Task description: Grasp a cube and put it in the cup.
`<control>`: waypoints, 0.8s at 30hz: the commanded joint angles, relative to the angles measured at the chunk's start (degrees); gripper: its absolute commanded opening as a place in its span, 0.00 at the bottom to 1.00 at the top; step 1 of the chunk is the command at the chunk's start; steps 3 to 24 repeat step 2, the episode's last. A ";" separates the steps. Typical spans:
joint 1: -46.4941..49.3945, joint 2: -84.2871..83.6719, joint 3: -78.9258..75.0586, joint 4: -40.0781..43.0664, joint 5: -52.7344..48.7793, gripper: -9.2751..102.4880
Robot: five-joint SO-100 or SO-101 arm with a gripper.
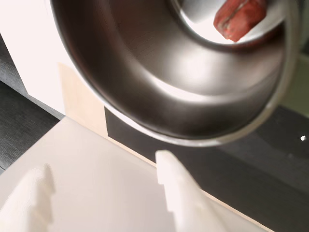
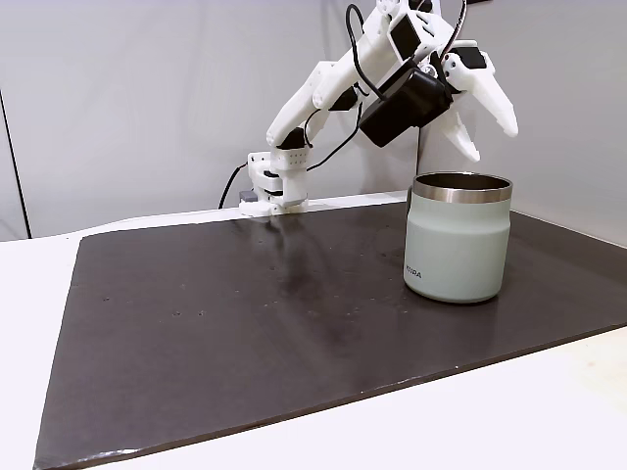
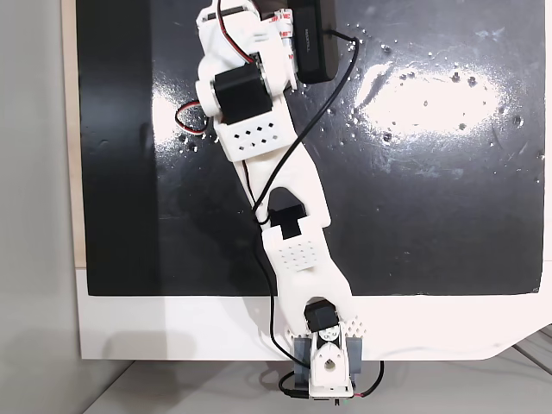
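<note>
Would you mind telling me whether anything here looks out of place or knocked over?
Nothing stands out. The cup stands upright on the dark mat, the cube lies at its bottom, and the open hand hangs just above the rim.

Only the cup (image 2: 458,238) stands on the dark mat (image 2: 245,313); elsewhere it seemingly lies open.

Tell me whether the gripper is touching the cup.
Apart. A fixed view shows the open gripper above the cup, background visible between fingertips and rim.
</note>
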 commanded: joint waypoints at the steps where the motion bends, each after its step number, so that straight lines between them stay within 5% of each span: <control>1: 0.00 5.19 -1.23 0.00 -0.44 0.29; 24: 0.00 5.19 -1.05 0.00 -0.44 0.29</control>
